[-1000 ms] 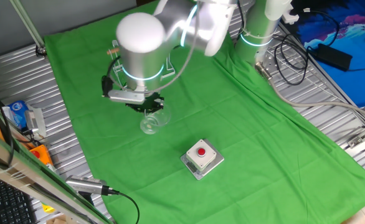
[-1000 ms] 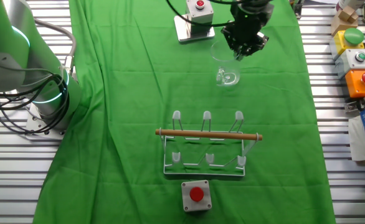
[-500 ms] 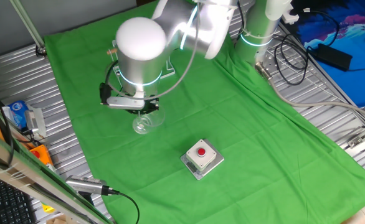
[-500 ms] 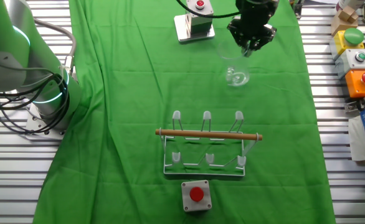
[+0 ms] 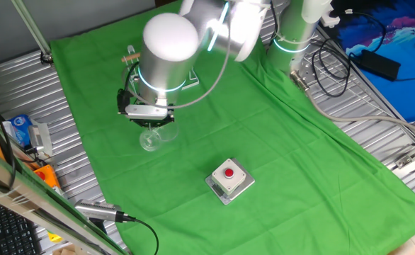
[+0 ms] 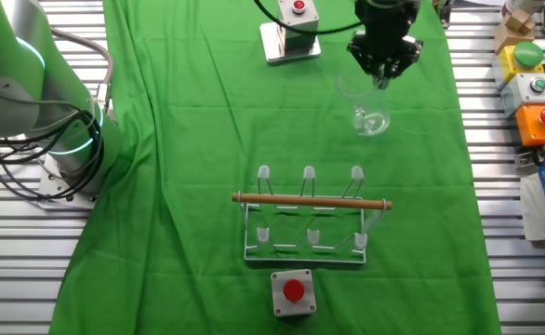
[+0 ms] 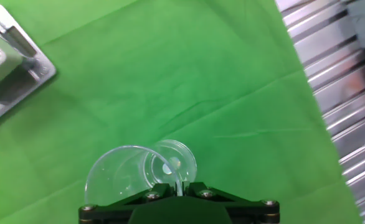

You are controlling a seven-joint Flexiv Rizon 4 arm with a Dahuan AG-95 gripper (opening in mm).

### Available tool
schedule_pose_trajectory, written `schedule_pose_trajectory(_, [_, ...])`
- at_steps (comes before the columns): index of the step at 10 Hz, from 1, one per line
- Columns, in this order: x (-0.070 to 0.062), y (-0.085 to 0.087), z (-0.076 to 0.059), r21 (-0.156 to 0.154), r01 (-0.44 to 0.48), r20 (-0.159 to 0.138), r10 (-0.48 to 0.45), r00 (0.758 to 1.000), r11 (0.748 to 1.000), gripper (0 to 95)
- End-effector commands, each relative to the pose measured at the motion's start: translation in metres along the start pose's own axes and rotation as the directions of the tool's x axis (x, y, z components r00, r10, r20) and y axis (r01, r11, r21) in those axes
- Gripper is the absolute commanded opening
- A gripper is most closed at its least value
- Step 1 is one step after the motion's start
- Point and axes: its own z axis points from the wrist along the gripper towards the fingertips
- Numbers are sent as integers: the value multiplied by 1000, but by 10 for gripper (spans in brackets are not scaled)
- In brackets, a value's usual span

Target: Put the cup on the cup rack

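You have a green cloth (image 6: 179, 140) spread over the slatted metal table (image 6: 12, 279), and the silver arm (image 5: 166, 49) reaches down over it toward the side away from the arm's base. The cup rack (image 6: 308, 216) stands on the cloth with its wooden rod lying across the top of the clear loops; nothing hangs on it. One grey box with a red button (image 6: 292, 290) sits just beside the rack's base, on the side away from the cup. A second one (image 5: 229, 179) sits on a metal plate at the far end of the cloth, near the gripper.

The gripper (image 6: 381, 73) has its two fingers pinched together on the rim of the cup (image 6: 370, 116), as you can see in the hand view, where the glass wall runs up between the black fingertips (image 7: 154, 193). The cup (image 7: 142, 171) is tilted, its mouth toward the hand and its base pointing away; it sits low over the cloth, and you cannot tell whether it touches. It is well apart from the rack, with bare cloth between them.
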Motion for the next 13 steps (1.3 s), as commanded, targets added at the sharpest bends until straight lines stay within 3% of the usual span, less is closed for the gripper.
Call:
schedule_pose_trajectory(1, [1,1,3,-8,-8,-5,8,1000,1000,0])
schedule_pose_trajectory(4, [0,2,9,-19,-4,-7,4,1000,1000,0])
schedule_pose_trajectory(6, [0,2,9,2,11,-12,-11,1000,1000,0])
schedule_pose_trajectory(7, [0,2,9,43,27,1,-27,1000,999,0])
schedule_pose_trajectory(9, [0,1,8,65,30,8,-30,1000,997,0])
schedule_pose_trajectory(13, [1,1,17,56,14,15,-15,1000,998,0])
